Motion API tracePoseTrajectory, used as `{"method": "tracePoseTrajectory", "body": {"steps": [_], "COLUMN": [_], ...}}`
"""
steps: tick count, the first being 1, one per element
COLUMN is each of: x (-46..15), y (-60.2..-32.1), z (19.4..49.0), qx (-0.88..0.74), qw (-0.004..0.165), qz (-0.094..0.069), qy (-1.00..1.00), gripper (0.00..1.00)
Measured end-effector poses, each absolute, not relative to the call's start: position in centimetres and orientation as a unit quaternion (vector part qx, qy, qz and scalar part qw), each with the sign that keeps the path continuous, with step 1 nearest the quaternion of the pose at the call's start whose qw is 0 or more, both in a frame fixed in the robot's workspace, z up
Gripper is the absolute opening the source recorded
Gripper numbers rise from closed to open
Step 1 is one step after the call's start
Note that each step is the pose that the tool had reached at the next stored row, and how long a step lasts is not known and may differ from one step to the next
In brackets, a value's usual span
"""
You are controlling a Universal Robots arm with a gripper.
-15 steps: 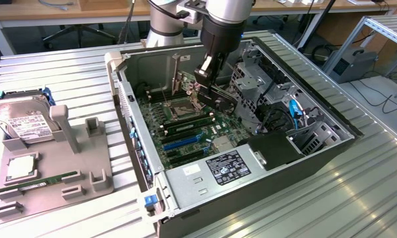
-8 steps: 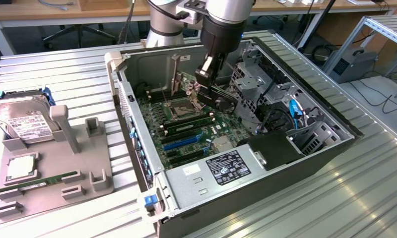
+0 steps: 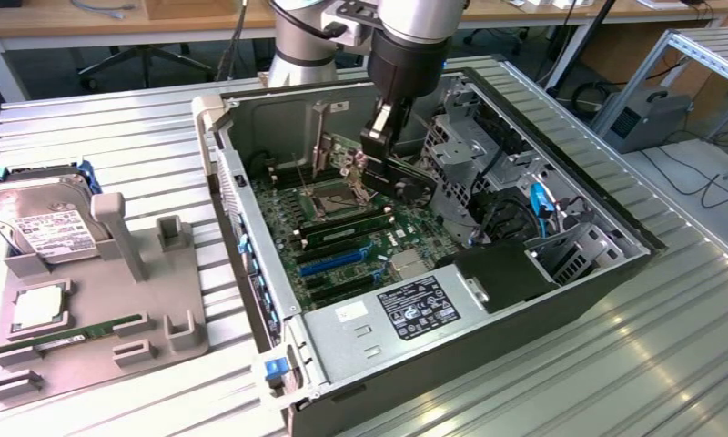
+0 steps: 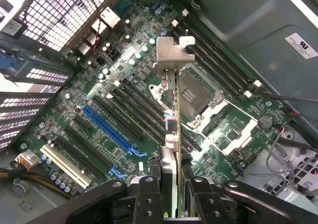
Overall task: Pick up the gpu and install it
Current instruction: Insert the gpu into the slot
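While the open steel computer case (image 3: 528,341) lies on a ribbed metal table (image 3: 668,364), the black gripper (image 4: 172,179) pinches the gpu (image 4: 174,55) edge-on between narrowly parted fingers, the thin dark card and its bent silvery bracket poised over the green motherboard (image 4: 99,82) and its long black slots.

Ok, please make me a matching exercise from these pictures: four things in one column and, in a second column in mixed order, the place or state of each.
Things
1. gpu
2. hard drive
3. memory stick
4. long blue slot

Places or states
A. standing on its long edge in low slotted holders on the grey tray
B. empty, on the motherboard
C. clamped in the gripper, above the motherboard
D. propped up on edge at one end of that tray

Pairs: 1-C, 2-D, 3-A, 4-B
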State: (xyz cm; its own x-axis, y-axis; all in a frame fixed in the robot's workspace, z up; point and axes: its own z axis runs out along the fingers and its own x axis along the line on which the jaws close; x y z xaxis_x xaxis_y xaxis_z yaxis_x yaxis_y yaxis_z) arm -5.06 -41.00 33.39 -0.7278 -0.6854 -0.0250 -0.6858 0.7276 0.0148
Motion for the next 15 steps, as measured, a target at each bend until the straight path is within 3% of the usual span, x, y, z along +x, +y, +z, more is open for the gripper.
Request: {"method": "tracePoseTrajectory", "body": {"steps": [15], "x": [-5.05], "y": [-41.0], "z": [33.37], "qx": [-0.409], "qw": [0.008], "qz": [0.011], "qy": [0.912], "gripper": [0.27]}}
